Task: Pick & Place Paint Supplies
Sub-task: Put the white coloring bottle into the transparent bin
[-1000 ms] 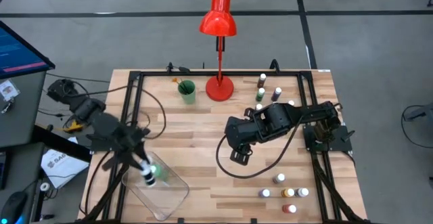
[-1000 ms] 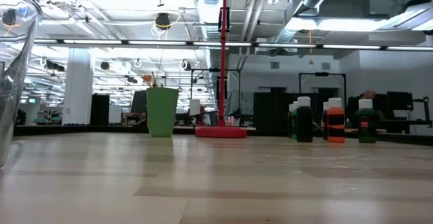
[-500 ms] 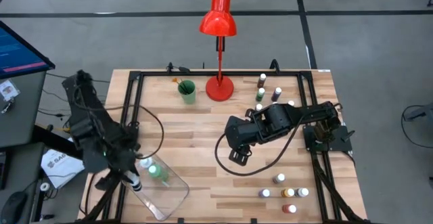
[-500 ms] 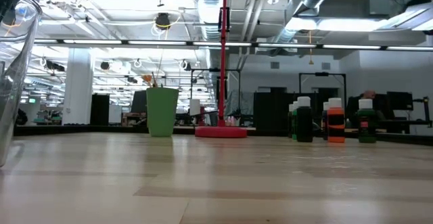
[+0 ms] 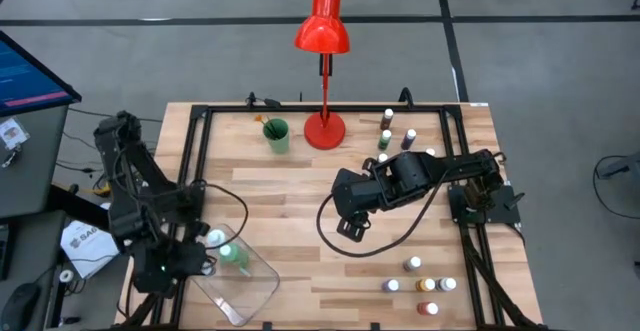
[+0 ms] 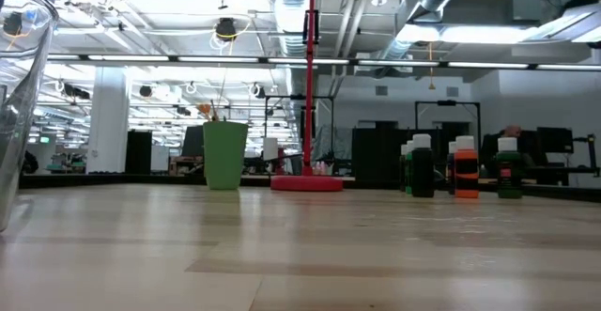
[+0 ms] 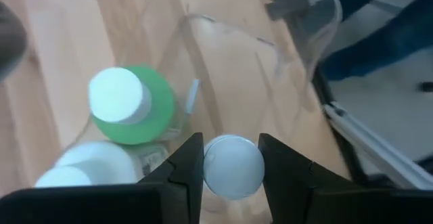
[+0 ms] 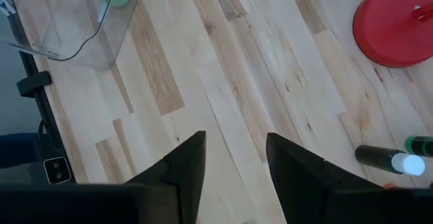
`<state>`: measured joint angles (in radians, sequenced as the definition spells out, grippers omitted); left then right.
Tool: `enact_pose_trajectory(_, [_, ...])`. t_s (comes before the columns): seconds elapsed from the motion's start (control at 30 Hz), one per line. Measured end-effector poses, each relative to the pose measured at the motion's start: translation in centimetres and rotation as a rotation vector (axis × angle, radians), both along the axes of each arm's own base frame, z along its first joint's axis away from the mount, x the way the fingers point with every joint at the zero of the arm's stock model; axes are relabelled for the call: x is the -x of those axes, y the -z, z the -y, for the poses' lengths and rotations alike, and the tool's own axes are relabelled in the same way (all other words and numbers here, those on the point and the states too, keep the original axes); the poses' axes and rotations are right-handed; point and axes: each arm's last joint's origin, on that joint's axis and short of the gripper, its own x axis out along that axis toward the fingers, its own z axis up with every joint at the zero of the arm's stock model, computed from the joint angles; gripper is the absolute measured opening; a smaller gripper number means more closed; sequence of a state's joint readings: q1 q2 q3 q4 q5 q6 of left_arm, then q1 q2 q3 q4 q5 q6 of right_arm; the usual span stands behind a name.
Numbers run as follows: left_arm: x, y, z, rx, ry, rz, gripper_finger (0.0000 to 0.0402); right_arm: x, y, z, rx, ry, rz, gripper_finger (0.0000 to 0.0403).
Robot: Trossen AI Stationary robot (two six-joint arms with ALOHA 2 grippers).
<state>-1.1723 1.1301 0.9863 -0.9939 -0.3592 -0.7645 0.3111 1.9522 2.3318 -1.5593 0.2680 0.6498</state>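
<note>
White shows between the left gripper's [image 7: 231,162] dark fingers [image 7: 188,166]: a bottle cap [image 7: 233,166], pinched from both sides, the jaws only partly apart around it. The gripper hangs over the clear tray [image 5: 240,291] at the tabletop's near left corner. Inside the tray, close by the held cap, stands a green bottle [image 7: 130,105] with a white cap, and another white cap [image 7: 95,164] shows just beside it. The body of the pinched bottle is hidden under its cap.

The right gripper [image 8: 235,164] hovers over bare wood near the middle of the tabletop, its fingers spread with nothing between them.

Near the far edge stand a green cup [image 5: 276,135] and the red lamp [image 5: 323,71]; to the lamp's right, towards the far right corner, a few small bottles [image 5: 385,139] stand together, and in the right wrist view one dark bottle [image 8: 388,160] stands upright near the lamp's base, seen at a slant. Another cluster of bottles [image 5: 421,284] stands at the near right corner. A black cable [image 5: 330,233] loops across the wood beneath the right arm.
</note>
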Motion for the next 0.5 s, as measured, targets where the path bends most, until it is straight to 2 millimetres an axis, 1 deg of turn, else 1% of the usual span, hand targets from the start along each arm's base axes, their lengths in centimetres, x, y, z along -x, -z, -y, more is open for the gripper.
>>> enact_pose_trajectory(0.13, [0.0,0.5,0.4,-0.058,-0.012,0.032,0.0106,0.0,0.0,0.0,-0.003,0.004,0.001,0.0149])
enact_pose_trajectory(0.4, [0.1,1.3,1.0,-0.080,-0.028,0.015,0.0106,0.0,0.0,-0.1,-0.003,0.003,0.001,0.0150])
enact_pose_trajectory(0.5, [0.3,2.5,0.7,-0.085,-0.077,-0.007,0.0106,0.0,0.0,-0.1,-0.003,0.003,0.002,0.0148])
